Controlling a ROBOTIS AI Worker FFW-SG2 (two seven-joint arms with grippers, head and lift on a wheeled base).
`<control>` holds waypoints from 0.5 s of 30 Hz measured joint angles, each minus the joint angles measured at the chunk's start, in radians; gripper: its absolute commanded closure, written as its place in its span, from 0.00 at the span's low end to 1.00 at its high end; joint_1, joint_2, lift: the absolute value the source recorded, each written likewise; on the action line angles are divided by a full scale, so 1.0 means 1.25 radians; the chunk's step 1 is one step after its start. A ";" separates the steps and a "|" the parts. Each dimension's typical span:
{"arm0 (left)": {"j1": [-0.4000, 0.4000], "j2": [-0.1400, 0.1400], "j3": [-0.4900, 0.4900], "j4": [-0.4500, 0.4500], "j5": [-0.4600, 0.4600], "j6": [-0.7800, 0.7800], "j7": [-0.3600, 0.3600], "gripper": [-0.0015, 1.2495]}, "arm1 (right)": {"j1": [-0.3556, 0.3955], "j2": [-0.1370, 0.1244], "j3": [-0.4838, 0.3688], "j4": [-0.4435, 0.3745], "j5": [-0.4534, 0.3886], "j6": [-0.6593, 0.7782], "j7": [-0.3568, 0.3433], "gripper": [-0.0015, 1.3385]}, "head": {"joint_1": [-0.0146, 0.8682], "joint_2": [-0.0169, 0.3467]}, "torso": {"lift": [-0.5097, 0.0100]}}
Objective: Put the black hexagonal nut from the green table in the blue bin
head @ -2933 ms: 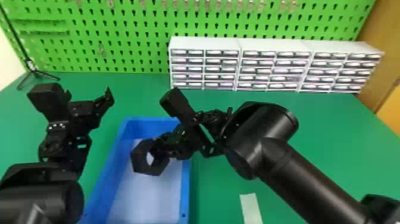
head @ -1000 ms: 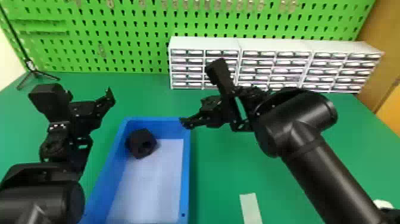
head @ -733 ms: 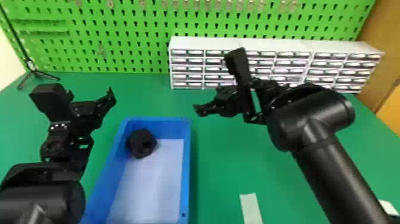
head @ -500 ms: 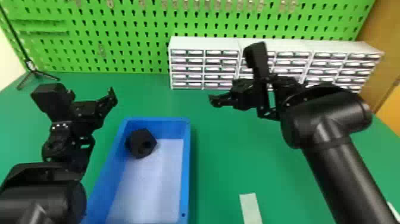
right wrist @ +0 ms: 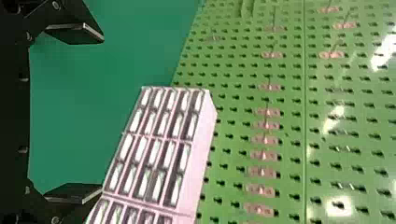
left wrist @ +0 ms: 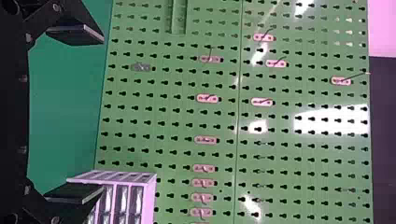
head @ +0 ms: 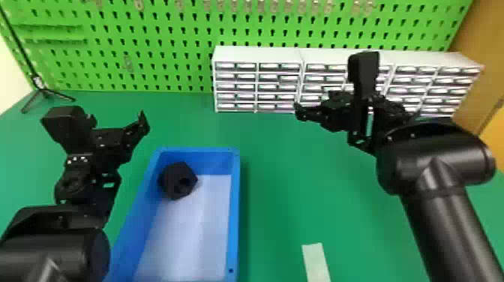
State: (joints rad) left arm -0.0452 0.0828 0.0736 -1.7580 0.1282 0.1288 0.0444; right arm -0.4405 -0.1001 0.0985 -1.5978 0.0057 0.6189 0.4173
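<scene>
Nut (head: 173,175), black and hexagonal, lies in the far left corner of the blue rectangular bin (head: 235,210). Above the green table (head: 285,180), black right gripper (head: 358,109) and black left gripper (head: 117,123) each hold two flat fingers spread apart.

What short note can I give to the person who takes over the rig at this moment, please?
Left gripper: open, empty, left of the bin.
Right gripper: open, empty, right of the bin, with the white drawer units behind it.
Black hexagonal nut: inside the blue bin, near its far left corner.
Done: the nut is in the bin.
Left: nothing more of the task, it seems; perhaps only parking the arms.
</scene>
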 measured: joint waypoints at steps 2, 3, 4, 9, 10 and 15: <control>0.000 0.000 -0.001 0.000 0.001 0.000 0.000 0.13 | 0.010 0.003 -0.010 -0.002 -0.009 -0.016 -0.019 0.13 | 0.79 0.12 | 0.80; 0.000 0.000 -0.001 0.000 0.001 0.000 0.000 0.13 | 0.013 0.005 -0.014 -0.002 -0.011 -0.022 -0.025 0.13 | 0.79 0.12 | 0.80; 0.001 0.000 -0.002 0.000 0.001 0.000 0.000 0.13 | 0.017 0.006 -0.017 -0.003 -0.013 -0.027 -0.031 0.13 | 0.79 0.12 | 0.80; 0.002 0.000 -0.006 0.000 0.002 0.000 0.000 0.13 | 0.041 0.012 -0.034 -0.004 -0.022 -0.072 -0.084 0.13 | 0.79 0.12 | 0.80; 0.002 0.000 -0.006 0.000 0.002 0.000 0.000 0.13 | 0.045 0.014 -0.037 -0.004 -0.024 -0.079 -0.092 0.13 | 0.79 0.12 | 0.80; 0.002 0.000 -0.011 0.000 0.003 0.000 0.000 0.13 | 0.072 0.021 -0.056 -0.004 -0.033 -0.122 -0.142 0.13 | 0.79 0.12 | 0.80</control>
State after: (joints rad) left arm -0.0429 0.0828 0.0601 -1.7580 0.1320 0.1294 0.0445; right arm -0.3502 -0.0744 0.0281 -1.6024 -0.0355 0.4662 0.2398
